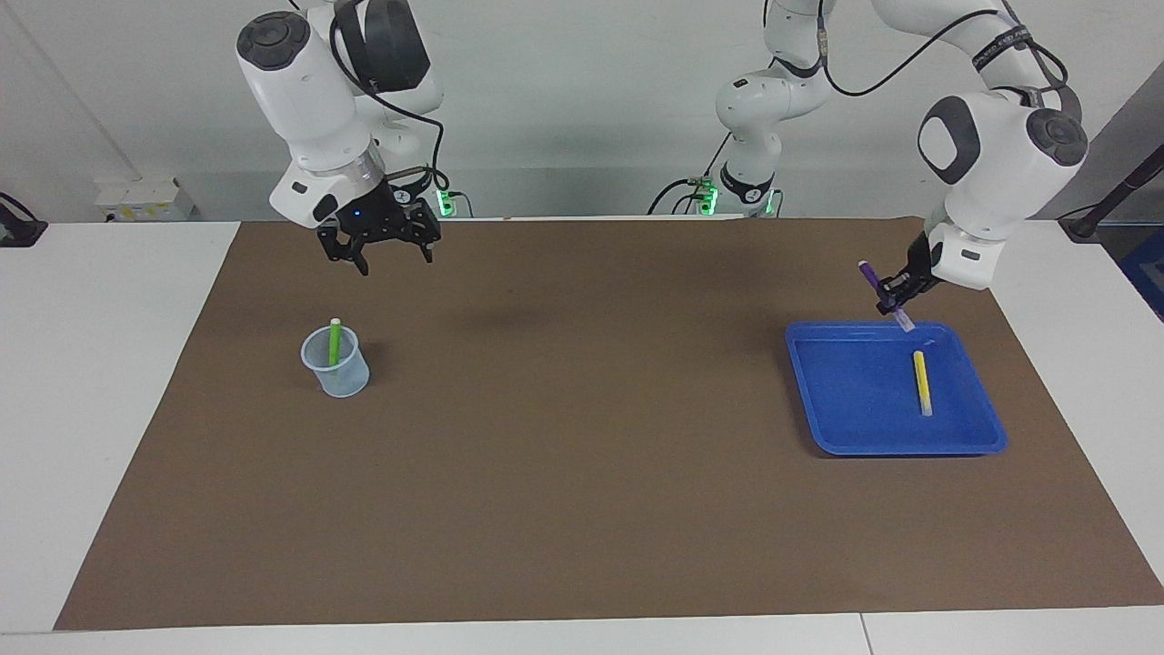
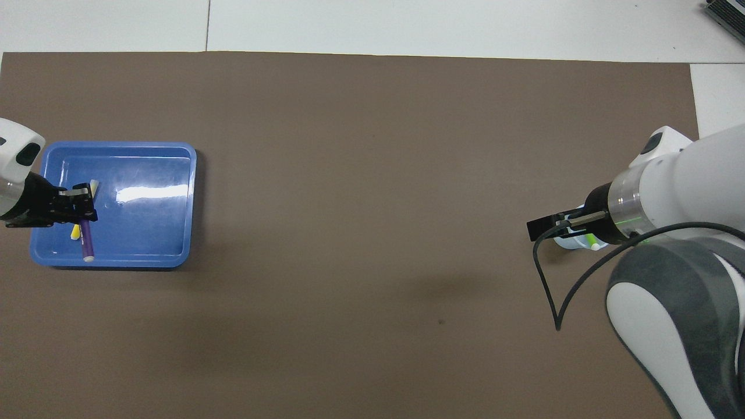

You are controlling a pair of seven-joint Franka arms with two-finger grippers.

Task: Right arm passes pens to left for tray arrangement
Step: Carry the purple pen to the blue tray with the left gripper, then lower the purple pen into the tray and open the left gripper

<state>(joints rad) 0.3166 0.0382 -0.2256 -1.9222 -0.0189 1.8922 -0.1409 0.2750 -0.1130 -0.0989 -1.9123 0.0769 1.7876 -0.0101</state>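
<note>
Seen from above, the right arm's wrist hides most of the cup (image 2: 573, 240), so only a sliver of its rim and the tip of the green pen (image 2: 592, 240) show; the yellow pen (image 2: 75, 231) is likewise largely covered there by the left gripper (image 2: 78, 205). Both arms are cut off at the edges of that view. The left gripper (image 1: 894, 296) is closed tight on the purple pen (image 1: 870, 276), holding it tilted over the edge of the blue tray (image 1: 909, 447) nearest the robots, the pen's pale end pointing down toward the tray floor. The right gripper (image 1: 386, 252) hangs with its fingers spread wide and nothing between them, above the brown mat (image 1: 582, 473) near the cup. The tray, toward the left arm's end of the table, holds the yellow pen (image 1: 921, 380) lying flat. The clear cup (image 1: 336, 364), toward the right arm's end, holds the green pen (image 1: 334, 341) standing upright.
</note>
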